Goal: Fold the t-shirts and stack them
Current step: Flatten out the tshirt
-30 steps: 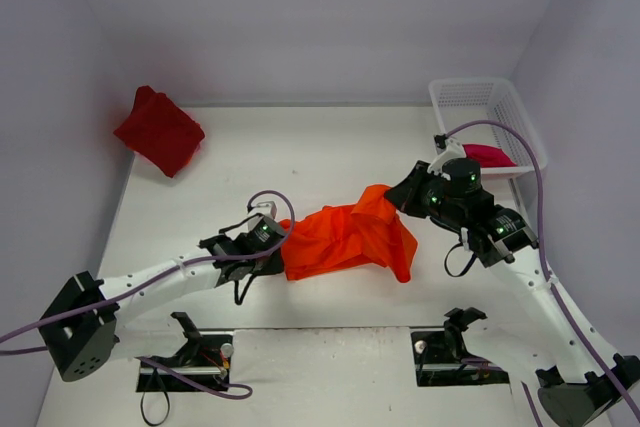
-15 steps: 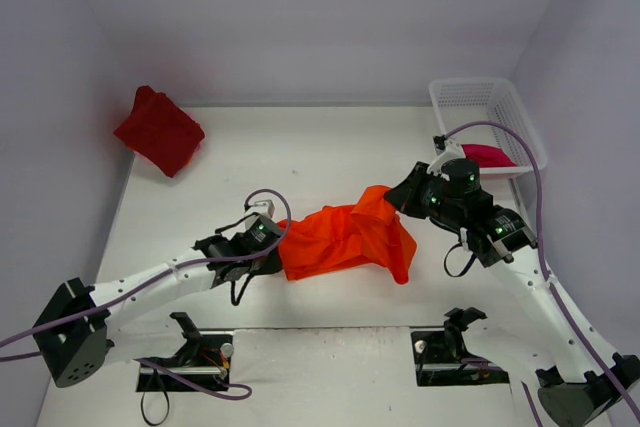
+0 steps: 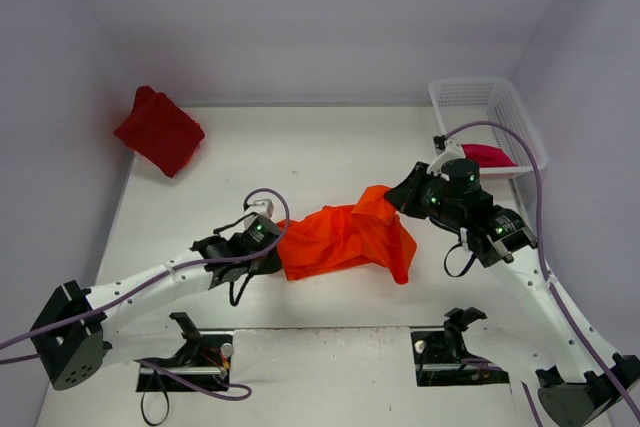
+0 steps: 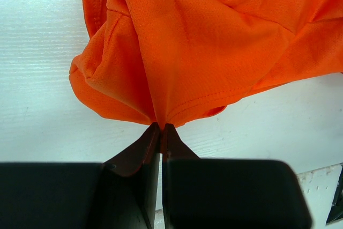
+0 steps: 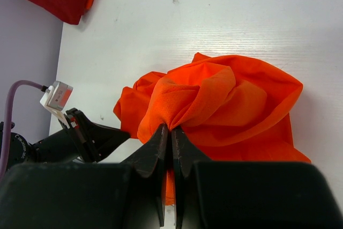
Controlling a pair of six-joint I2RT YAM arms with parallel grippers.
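You've got the orange t-shirt [image 3: 345,239] bunched mid-table, a bit toward the near edge, strung between both arms. The left gripper [image 4: 161,127] has its fingers pressed together on a pinch of hem at the shirt's left end, low over the surface. The right gripper [image 5: 171,130] is clamped the same way on a gathered fold at the shirt's far-right end; that end is held up off the table and the cloth drapes down from it in loose folds, with the lower part lying on the surface.

The dark red t-shirt [image 3: 158,131] sits as a folded bundle at the far-left corner, right by the left wall [image 3: 40,167], well apart from both arms. The crimson-pink t-shirt [image 3: 488,154] lies inside the white mesh basket [image 3: 470,97] at the far-right corner; only part of it shows above the rim.

Surface: white table [image 3: 320,152]; matte, with a fine linear grain in the wrist views and a few small dark specks; soft shadow under the orange cloth.

Room: plain pale lavender-grey walls close in the table on the left, back [image 3: 320,27] and right; lighting is even, no hard glare.

Purple cables [image 3: 262,195] loop off each wrist; two black brackets [image 3: 185,347] sit on the strip at the near edge between the arm bases.
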